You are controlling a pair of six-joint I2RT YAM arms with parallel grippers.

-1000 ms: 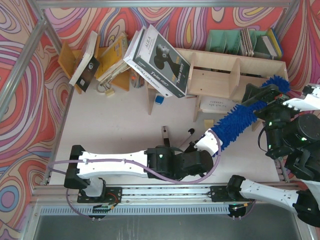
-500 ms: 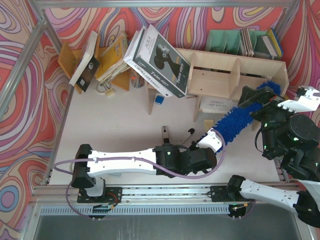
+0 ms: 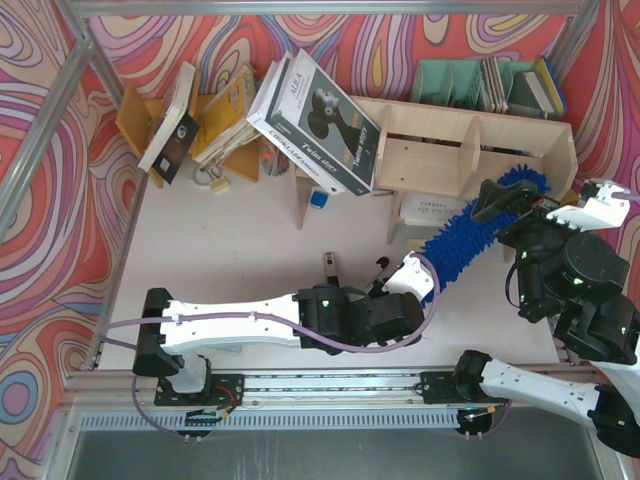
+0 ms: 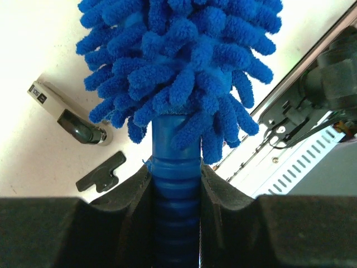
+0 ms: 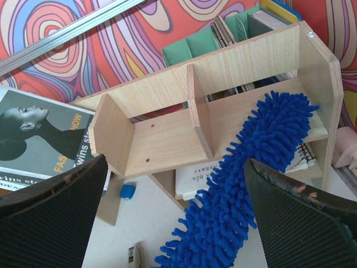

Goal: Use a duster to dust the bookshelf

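Two arms share the work. The left gripper (image 4: 175,181) is clenched on the ribbed handle of the long bright-blue fluffy microfibre duster (image 3: 457,238), whose tip reaches into the right-hand compartment of the wide, pale plywood bookshelf (image 3: 430,160). The right gripper (image 5: 175,215) hovers above the duster, jaws spread wide, grasping nothing.

From the right wrist, the right gripper (image 5: 175,167)'s fingers (image 5: 53,215) are blurred and cropped, and the duster (image 5: 245,173)'s near end runs off the bottom. From the left wrist, its fluff is cut at the top, its handle swallowed between the left gripper (image 4: 177,184)'s fingers (image 4: 111,223). From above, a big book (image 3: 320,125) covers the bookshelf (image 3: 430,150)'s left end; the right arm (image 3: 585,300) is cut off at the right edge.
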